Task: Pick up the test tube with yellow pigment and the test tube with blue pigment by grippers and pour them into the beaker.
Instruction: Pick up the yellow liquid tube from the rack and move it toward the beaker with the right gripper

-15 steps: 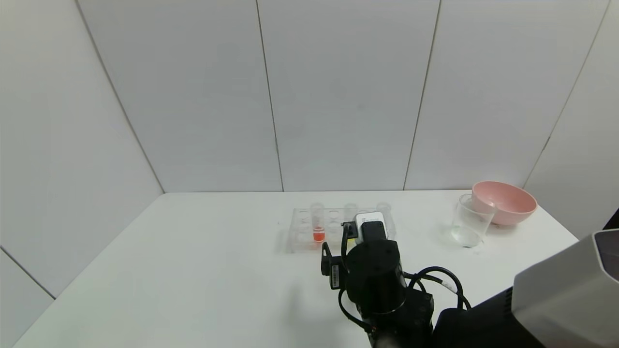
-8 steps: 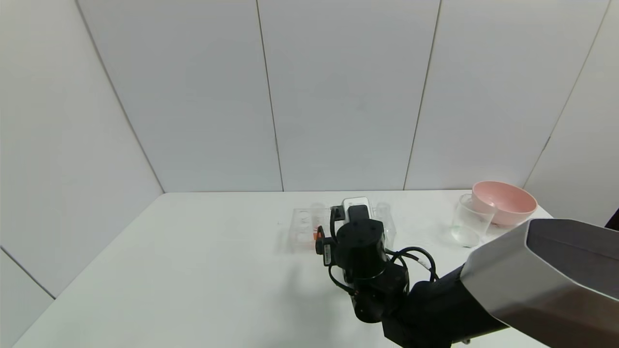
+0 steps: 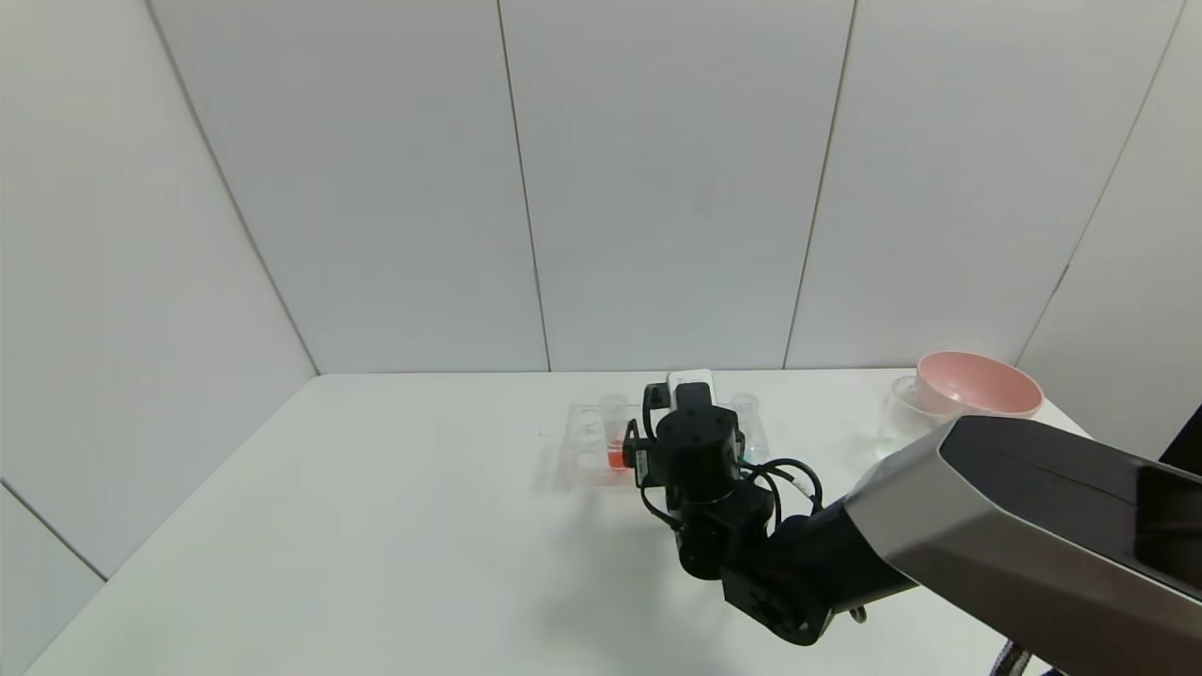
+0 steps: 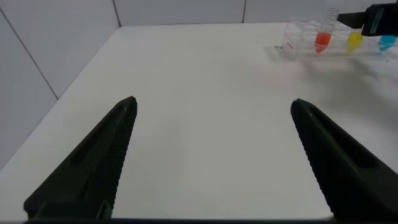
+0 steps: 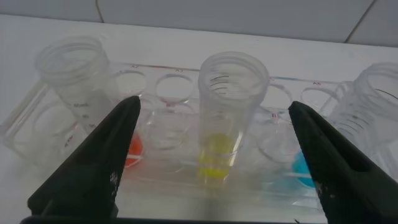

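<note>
Now right gripper (image 5: 211,162), advanced to the rack (image 5: 180,93) on the bench (image 3: 376,488) since a second ago, straddles the test tube with yellow pigment (image 5: 224,118) with jaws spread, ready to grasp.

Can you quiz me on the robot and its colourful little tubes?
1. True or false: the right tool is already squeezing the clear tube with yellow liquid.
2. Which colour sits in the tube between the orange-red and blue ones?
3. Where is the clear plastic beaker: A) beside the pink bowl, B) inside the clear tube rack?

Key: 1 false, it is open around it; 2 yellow; 3 A.
</note>
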`<action>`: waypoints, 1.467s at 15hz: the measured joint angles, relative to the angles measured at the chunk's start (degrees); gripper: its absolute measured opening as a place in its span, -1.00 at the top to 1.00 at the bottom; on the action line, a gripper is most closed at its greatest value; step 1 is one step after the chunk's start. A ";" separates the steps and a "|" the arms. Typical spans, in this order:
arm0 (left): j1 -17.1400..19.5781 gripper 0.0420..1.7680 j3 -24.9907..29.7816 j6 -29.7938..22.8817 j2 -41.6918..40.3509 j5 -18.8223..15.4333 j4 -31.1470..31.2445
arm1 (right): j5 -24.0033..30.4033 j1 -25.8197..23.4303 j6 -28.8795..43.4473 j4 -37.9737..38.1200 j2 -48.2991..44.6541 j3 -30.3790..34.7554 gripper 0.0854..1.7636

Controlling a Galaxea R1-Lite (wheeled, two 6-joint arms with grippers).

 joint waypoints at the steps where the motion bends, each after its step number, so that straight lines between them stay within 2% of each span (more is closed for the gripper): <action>1: 0.00 -1.00 0.00 0.00 0.00 0.02 0.00 | 0.16 -0.39 -0.12 0.05 0.52 -0.82 -0.94; 8: 0.00 -1.00 0.00 -0.02 0.00 0.00 0.00 | 2.82 -2.23 -0.66 0.05 3.45 -5.12 -0.93; 12: 0.00 -1.00 0.00 0.00 0.00 0.00 0.00 | 3.08 -2.12 -0.74 0.40 3.75 -5.45 -0.22; 15: 0.00 -1.00 0.00 -0.02 0.00 -0.02 0.02 | 3.01 -1.94 -1.10 0.40 3.75 -5.40 0.16; 16: 0.00 -1.00 0.00 0.00 0.00 0.02 0.00 | 2.89 -1.96 -1.82 0.11 3.75 -5.25 0.42; 22: 0.00 -1.00 0.00 -0.02 0.00 0.02 0.00 | 2.93 -1.83 -2.11 -0.15 3.15 -4.83 0.41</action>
